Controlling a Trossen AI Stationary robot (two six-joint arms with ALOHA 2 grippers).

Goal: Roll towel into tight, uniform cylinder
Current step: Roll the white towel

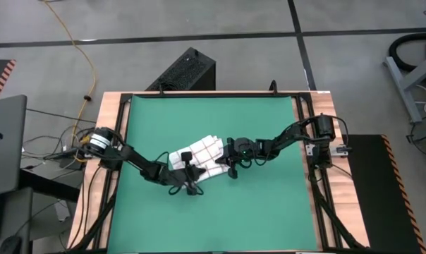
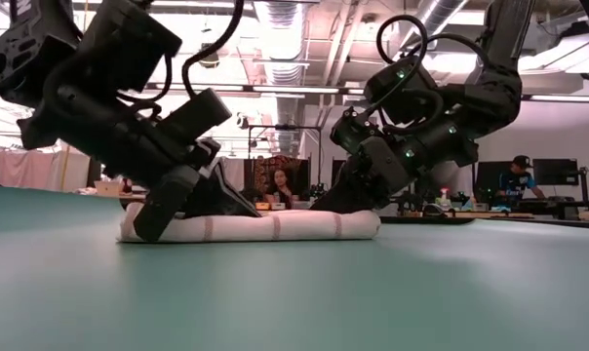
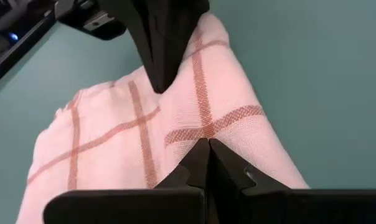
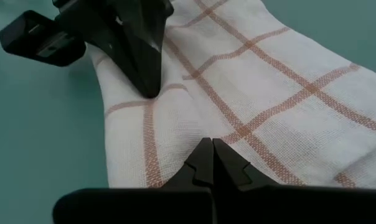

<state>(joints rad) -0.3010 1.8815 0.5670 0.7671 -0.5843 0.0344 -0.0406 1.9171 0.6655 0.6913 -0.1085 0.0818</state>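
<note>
The towel [image 1: 197,155], white with red-brown checks, lies folded into a low, flattish pad at the middle of the green mat [image 1: 269,204]. In the low view the towel [image 2: 275,226] rests on the mat along its whole length. My left gripper [image 1: 187,172] is shut near the towel's middle, seen in its wrist view as the left gripper [image 3: 208,149]. My right gripper [image 1: 228,162] is shut at the towel's right end, seen in its wrist view as the right gripper [image 4: 211,149]. Their tips stand close together over the cloth. My left gripper sets its shut fingertips [image 3: 200,155] on the towel's upper surface [image 3: 203,127], slanting down from the table's left and near side. The towel lies flat on the mat under them. Whether any cloth is caught between the tips, I cannot tell. My right gripper has its shut fingertips [image 4: 203,155] on the towel's upper surface [image 4: 206,124], slanting down from the table's right side. The towel stays on the mat below them. I cannot tell whether a layer is nipped between the tips.
The mat has free room near, far and to both sides of the towel. Wooden table edges [image 1: 113,113] frame it. A black box [image 1: 190,70] stands beyond the far edge. People [image 2: 517,175] sit in the room behind.
</note>
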